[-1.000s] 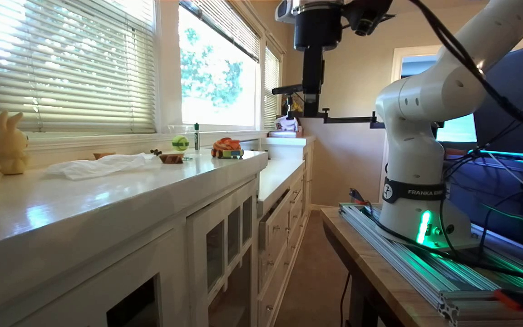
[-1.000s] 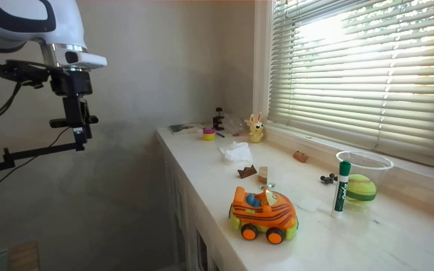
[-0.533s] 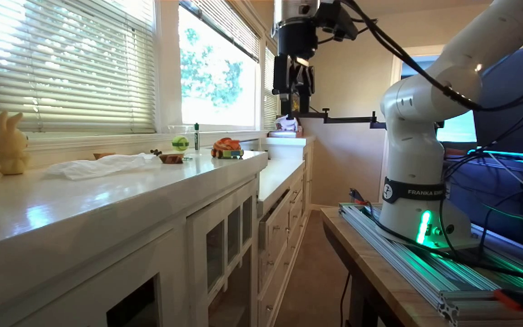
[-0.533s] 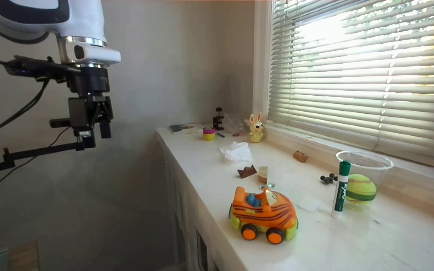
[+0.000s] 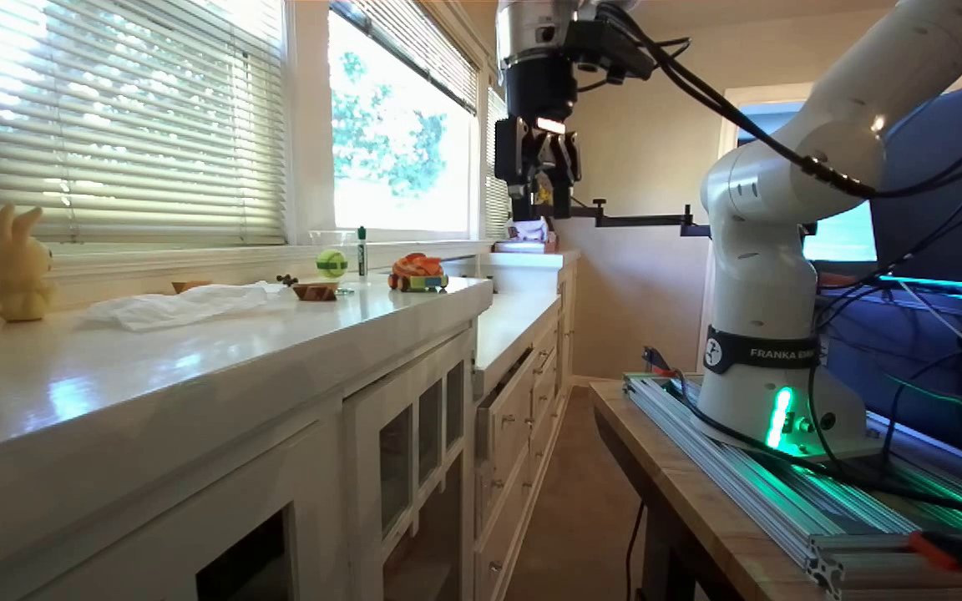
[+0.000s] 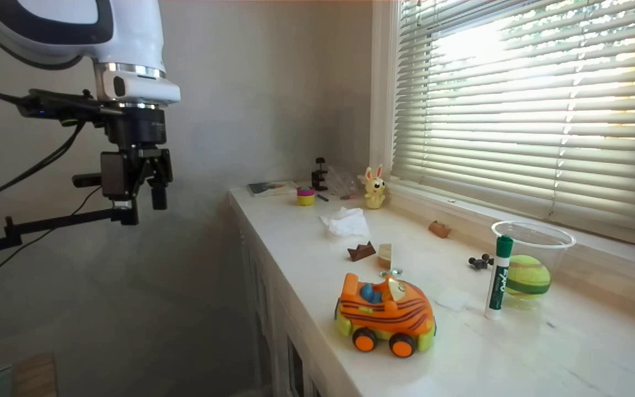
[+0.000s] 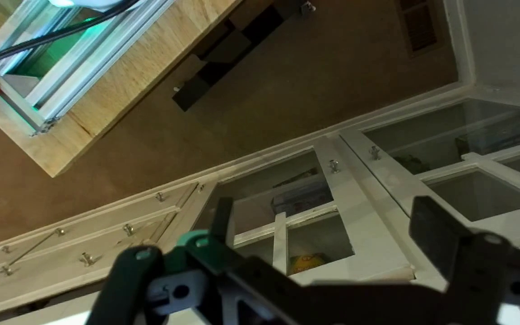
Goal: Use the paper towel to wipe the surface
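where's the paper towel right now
In an exterior view, the paper towel lies wrinkled on the white countertop at the picture's left, between the yellow bunny figure and a small dark brown piece.

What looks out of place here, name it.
The top drawer under the lower counter looks ajar: a dark gap shows above its front. The white countertop has a dark mark near the green Expo marker, perhaps a smudge.
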Tool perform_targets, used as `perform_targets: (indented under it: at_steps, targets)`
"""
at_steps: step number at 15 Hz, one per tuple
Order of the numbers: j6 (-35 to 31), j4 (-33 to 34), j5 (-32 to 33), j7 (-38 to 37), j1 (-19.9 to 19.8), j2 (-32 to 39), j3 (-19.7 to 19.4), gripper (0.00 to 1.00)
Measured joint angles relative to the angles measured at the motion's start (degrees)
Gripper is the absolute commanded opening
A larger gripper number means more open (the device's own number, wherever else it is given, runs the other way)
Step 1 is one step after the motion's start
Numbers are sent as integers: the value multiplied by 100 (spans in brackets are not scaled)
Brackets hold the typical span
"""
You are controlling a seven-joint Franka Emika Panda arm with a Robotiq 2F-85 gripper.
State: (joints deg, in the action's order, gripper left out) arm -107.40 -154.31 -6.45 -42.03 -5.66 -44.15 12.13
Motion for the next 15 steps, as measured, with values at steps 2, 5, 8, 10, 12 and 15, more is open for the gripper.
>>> perform_targets:
  at_steps: [2,5,8,10,12,15]
  targets:
    - [0,0,0,-66,0,33,44,100]
    - [-7,-1,45,-65,0,37,45,100]
    - [-213,-9,322,36,-42,36,-67,100]
    - [-550,-17,713,296,-148,37,-244,100]
    - [-1075,-39,995,687,-277,49,-461,100]
    - [-1834,-55,1053,1154,-416,174,-698,100]
